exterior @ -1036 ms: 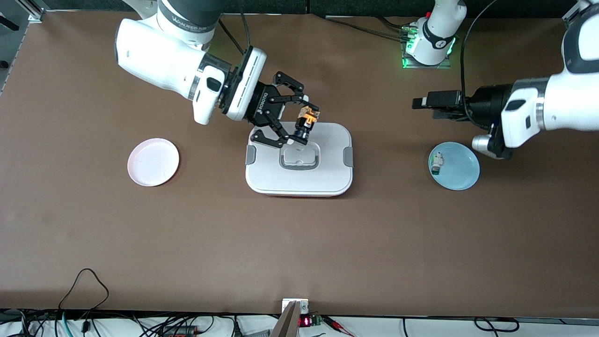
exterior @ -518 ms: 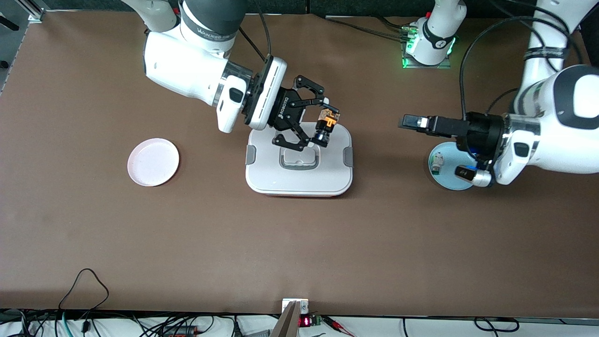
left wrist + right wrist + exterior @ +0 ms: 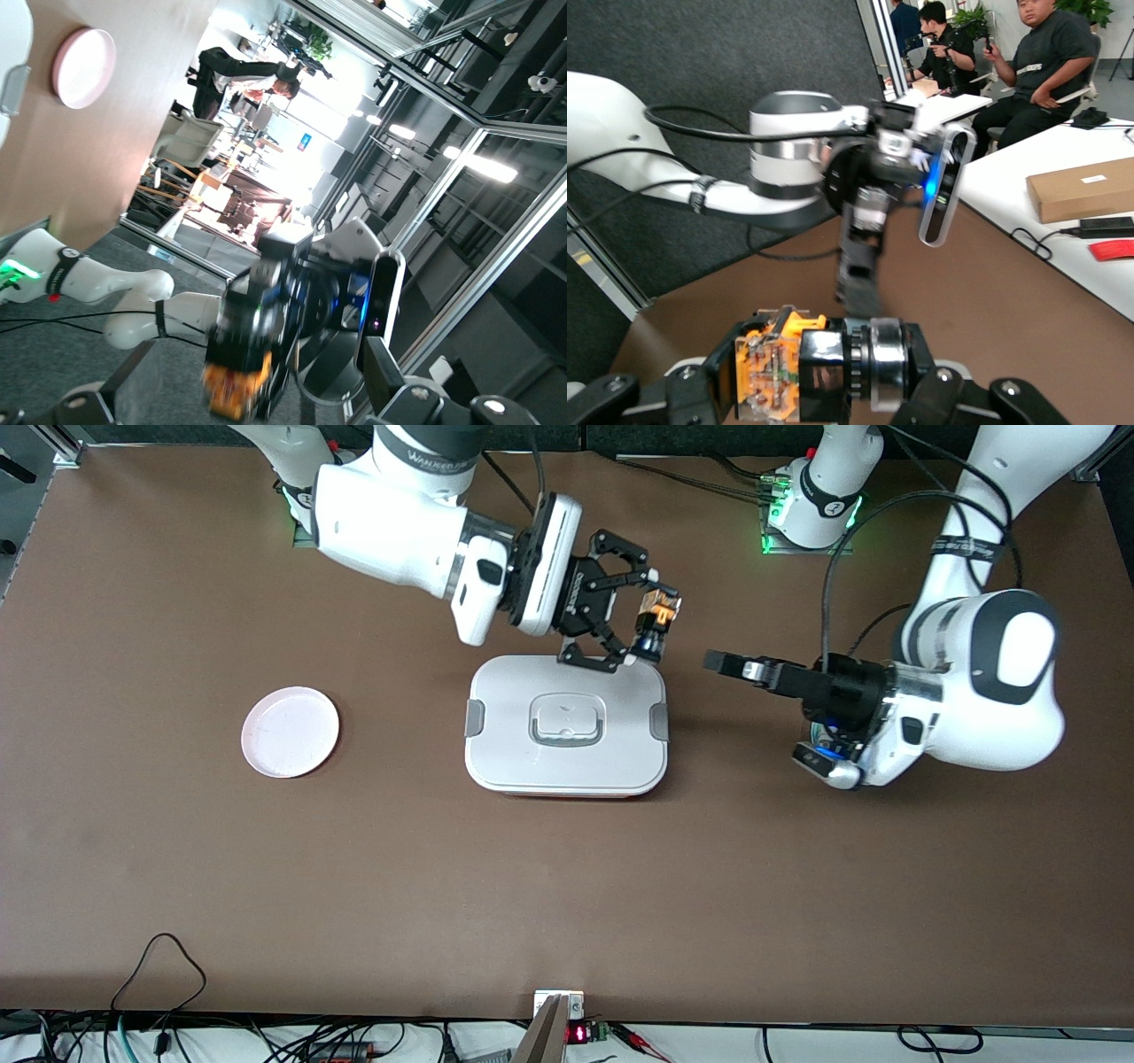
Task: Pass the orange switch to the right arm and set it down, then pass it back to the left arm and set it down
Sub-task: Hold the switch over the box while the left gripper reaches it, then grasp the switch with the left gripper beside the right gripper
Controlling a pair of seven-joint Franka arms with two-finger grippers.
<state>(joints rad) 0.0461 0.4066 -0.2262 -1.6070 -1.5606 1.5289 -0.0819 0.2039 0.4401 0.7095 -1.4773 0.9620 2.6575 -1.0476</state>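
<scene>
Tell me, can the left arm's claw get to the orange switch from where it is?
Probably yes. The right claw holds the orange switch up above the box's edge, and the open left claw points at it with only bare air between them.

The table (image 3: pixel 354 868) is showing a matt brown surface. The box (image 3: pixel 567 757) is looking like smooth white plastic with grey clips. The arms (image 3: pixel 390 514) are gleaming in glossy white shells. The orange switch (image 3: pixel 657 622) is showing black and orange plastic. The pink plate (image 3: pixel 290 732) is looking smooth.
</scene>
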